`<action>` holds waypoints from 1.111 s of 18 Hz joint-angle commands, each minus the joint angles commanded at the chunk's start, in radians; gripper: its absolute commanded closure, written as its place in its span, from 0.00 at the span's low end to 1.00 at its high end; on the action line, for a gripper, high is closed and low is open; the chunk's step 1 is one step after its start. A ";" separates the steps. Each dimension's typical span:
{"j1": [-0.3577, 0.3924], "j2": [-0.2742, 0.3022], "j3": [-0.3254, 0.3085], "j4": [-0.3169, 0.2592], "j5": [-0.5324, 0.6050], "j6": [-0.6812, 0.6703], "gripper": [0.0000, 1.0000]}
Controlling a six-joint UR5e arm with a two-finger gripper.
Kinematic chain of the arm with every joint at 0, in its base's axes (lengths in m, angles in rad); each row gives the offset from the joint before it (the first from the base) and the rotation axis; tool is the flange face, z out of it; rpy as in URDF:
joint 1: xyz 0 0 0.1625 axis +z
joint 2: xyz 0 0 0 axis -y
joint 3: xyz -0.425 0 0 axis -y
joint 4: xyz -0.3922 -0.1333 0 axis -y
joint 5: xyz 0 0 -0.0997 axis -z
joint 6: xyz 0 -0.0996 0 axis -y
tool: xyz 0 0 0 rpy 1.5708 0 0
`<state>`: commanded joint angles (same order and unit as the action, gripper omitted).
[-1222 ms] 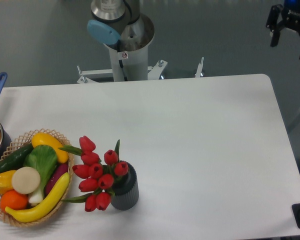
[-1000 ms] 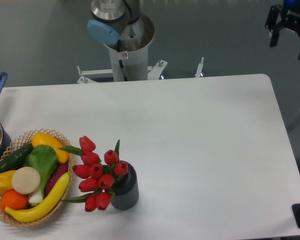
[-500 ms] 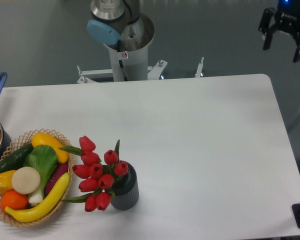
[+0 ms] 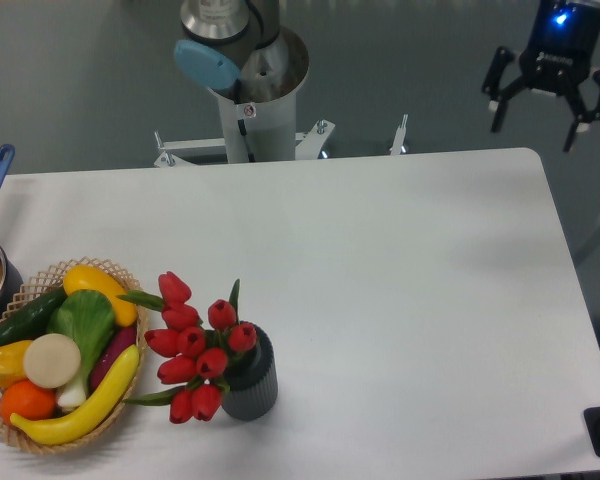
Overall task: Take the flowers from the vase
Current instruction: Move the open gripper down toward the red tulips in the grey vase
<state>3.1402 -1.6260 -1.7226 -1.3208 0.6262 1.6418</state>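
The claw point(image 4: 539, 102) hangs spread and empty off the counter's point(image 4: 400, 260) far right corner, seemingly well above it. The flowers point(image 4: 195, 345) sit in the vase point(image 4: 252, 385) toward its eight o'clock, well apart. This looks like the approach; next it must cross over and descend onto the bunch

Matt and woven surfaces before you

Your table point(image 4: 400, 260) looks smooth matt white; the vase point(image 4: 252, 388) ribbed matt grey; the basket point(image 4: 40, 440) woven wicker.
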 joint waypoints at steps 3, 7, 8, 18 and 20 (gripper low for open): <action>-0.063 -0.009 -0.003 -0.002 -0.023 -0.059 0.00; -0.158 -0.031 -0.021 0.096 0.016 -0.066 0.00; -0.176 -0.034 -0.040 0.113 0.018 -0.091 0.00; -0.382 -0.138 -0.035 0.265 -0.008 -0.154 0.00; -0.420 -0.158 -0.043 0.299 -0.069 -0.166 0.00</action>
<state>2.7199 -1.7839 -1.7655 -1.0217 0.5572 1.4758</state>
